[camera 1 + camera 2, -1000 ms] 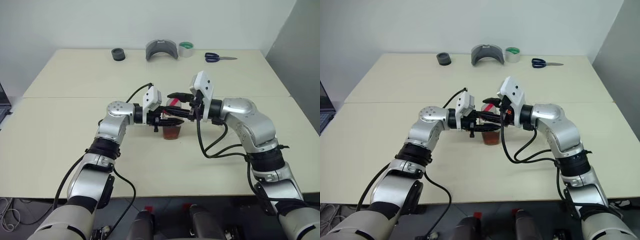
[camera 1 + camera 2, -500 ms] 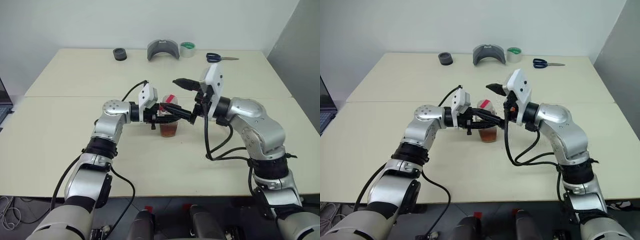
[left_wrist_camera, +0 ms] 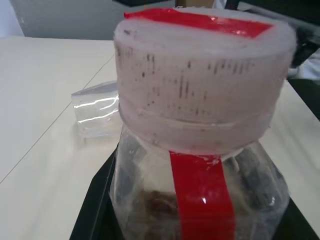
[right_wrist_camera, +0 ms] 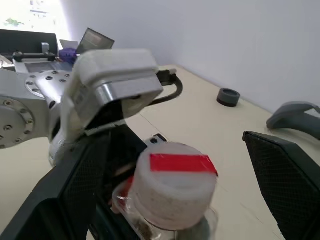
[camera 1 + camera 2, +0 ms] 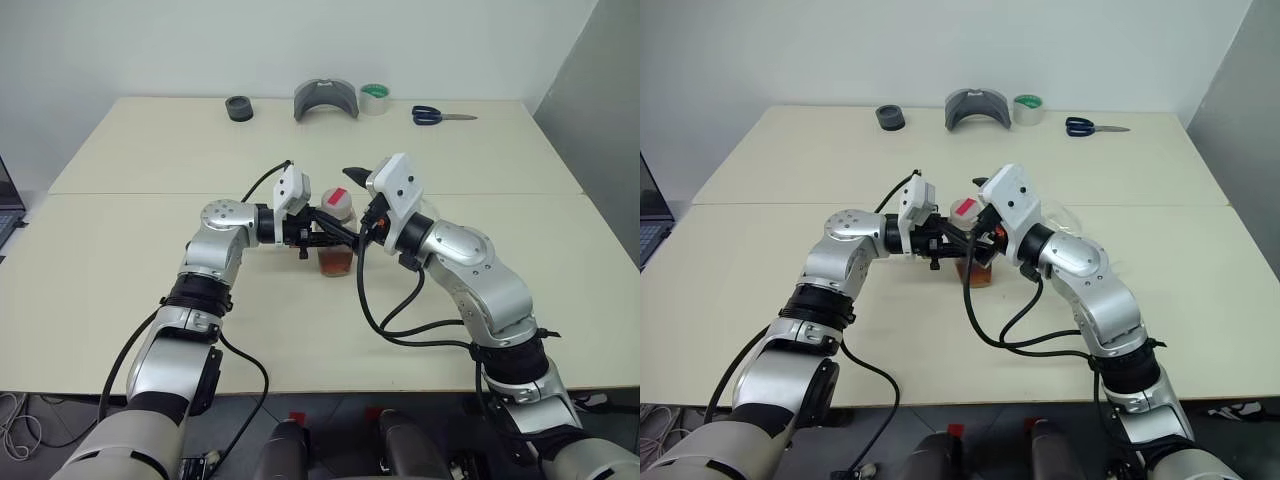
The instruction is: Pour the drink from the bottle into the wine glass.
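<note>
- At mid-table the bottle (image 5: 337, 232) stands upright, cap (image 4: 175, 181) on, clamped by the left gripper (image 5: 322, 231).
- The right gripper (image 4: 175, 200) gapes wide, straddling the cap, nearest for unscrewing.
- The wine glass (image 5: 1064, 216) lies behind the right arm.

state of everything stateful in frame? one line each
bottle: upright on the table, held by the left gripper
cap: on the bottle, red tape across the top
drink: in the bottle, low level
left gripper: shut on the bottle
right gripper: open, fingers either side of the cap
wine glass: lying on its side on the table beyond the bottle
scissors: closed, flat at the far edge
</note>
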`<action>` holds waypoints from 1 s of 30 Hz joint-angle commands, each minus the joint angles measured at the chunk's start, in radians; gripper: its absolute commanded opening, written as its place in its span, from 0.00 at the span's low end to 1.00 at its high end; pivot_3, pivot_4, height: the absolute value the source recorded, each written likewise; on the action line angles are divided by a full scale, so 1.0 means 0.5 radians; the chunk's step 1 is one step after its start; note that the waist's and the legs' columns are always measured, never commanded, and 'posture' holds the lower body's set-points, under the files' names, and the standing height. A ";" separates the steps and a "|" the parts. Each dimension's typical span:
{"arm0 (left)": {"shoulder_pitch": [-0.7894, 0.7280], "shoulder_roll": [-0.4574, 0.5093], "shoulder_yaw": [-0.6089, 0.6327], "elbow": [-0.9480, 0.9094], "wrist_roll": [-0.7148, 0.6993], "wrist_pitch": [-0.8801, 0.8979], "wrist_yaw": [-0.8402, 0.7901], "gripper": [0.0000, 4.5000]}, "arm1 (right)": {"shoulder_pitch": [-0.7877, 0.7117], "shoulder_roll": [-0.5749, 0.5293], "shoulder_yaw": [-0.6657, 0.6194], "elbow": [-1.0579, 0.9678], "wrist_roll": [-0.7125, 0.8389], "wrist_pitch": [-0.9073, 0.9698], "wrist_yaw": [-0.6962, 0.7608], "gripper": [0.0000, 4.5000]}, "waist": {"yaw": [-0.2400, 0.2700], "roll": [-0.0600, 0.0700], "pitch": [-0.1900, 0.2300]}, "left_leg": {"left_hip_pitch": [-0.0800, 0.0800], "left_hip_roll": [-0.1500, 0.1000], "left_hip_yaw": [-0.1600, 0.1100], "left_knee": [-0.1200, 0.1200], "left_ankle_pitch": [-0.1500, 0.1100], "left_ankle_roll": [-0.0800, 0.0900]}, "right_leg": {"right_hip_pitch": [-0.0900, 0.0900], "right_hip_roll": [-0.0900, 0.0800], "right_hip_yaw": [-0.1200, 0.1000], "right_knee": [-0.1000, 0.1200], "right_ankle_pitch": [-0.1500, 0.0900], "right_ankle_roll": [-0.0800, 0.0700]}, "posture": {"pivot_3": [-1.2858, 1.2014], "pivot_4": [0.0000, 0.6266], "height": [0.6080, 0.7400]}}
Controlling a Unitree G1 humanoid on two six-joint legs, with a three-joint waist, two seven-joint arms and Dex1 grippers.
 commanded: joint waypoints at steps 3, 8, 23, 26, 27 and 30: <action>-0.064 0.025 0.050 -0.083 -0.043 -0.004 -0.014 0.38 | -0.031 -0.019 -0.044 -0.002 -0.022 -0.085 -0.003 1.00 | 0.000 0.000 0.000 | 0.000 0.000 0.000 0.000 0.000 0.000 | 0.000 0.000 0.000 0.000 0.000 0.000 | 0.52 0.24 1.00; -0.069 0.037 0.059 -0.058 -0.038 -0.013 -0.006 0.38 | -0.027 -0.043 -0.085 0.023 -0.023 -0.086 0.000 1.00 | 0.000 0.000 0.000 | 0.000 0.000 0.000 0.000 0.000 0.000 | 0.000 0.000 0.000 0.000 0.000 0.000 | 0.52 0.24 1.00; -0.059 0.066 0.063 -0.031 -0.028 -0.044 -0.008 0.38 | -0.008 -0.134 -0.224 0.006 0.065 -0.038 -0.030 1.00 | 0.000 0.000 0.000 | 0.000 0.000 0.000 0.000 0.000 0.000 | 0.000 0.000 0.000 0.000 0.000 0.000 | 0.52 0.24 1.00; -0.054 0.069 0.064 -0.032 -0.028 -0.046 -0.006 0.38 | 0.000 -0.156 -0.244 -0.007 0.095 -0.028 -0.034 1.00 | 0.000 0.000 0.000 | 0.000 0.000 0.000 0.000 0.000 0.000 | 0.000 0.000 0.000 0.000 0.000 0.000 | 0.52 0.24 1.00; -0.052 0.069 0.064 -0.034 -0.028 -0.045 -0.004 0.38 | 0.005 -0.167 -0.248 -0.016 0.107 -0.022 -0.031 1.00 | 0.000 0.000 0.000 | 0.000 0.000 0.000 0.000 0.000 0.000 | 0.000 0.000 0.000 0.000 0.000 0.000 | 0.52 0.24 1.00; -0.050 0.069 0.064 -0.033 -0.027 -0.046 0.000 0.38 | 0.027 -0.202 -0.246 -0.065 0.162 0.004 0.005 1.00 | 0.000 0.000 0.000 | 0.000 0.000 0.000 0.000 0.000 0.000 | 0.000 0.000 0.000 0.000 0.000 0.000 | 0.52 0.24 1.00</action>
